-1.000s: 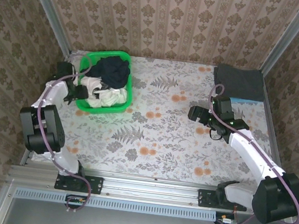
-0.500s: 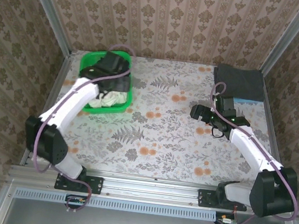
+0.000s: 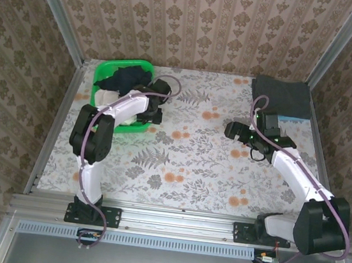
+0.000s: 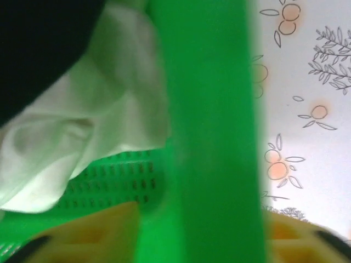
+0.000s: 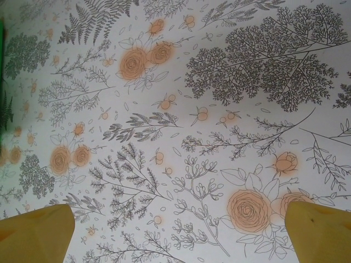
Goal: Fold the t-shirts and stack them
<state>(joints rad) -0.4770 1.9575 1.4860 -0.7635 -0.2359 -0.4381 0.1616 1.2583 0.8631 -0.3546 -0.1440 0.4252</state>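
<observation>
The patterned tabletop (image 3: pixel 185 165) lies bare in front of both sets of fingers, with no shirt spread on it. The right fingers (image 5: pixel 313 230) hang wide apart over that bare surface with nothing between them. They are about where they were a second ago, only a touch farther out.

The real change is on the left. A second ago that arm was tucked at the far-left side of the basket (image 3: pixel 117 64), and half a second ago it was reaching across the heap. Now the left fingers (image 4: pixel 88 235) sit at the basket's right-hand rim (image 4: pixel 208 137), one inside the wall and one outside. The rim runs between them, and they are closing but do not pinch it yet.

Just left of those fingers, inside the basket, lies a crumpled white shirt (image 4: pixel 82 142). Beyond it the navy shirt (image 3: pixel 123 79) is heaped on top. Farthest off, past the right fingers and to their right, a folded grey shirt (image 3: pixel 280 95) rests on a blue shirt (image 3: pixel 291 118) in the corner.

The stack looks begun, and the rest wait in the basket. The swing seems to have carried the left fingers past the shirts with none lifted. The next shirt is not yet out, and the arm may be about to shift the basket or dip back in.
</observation>
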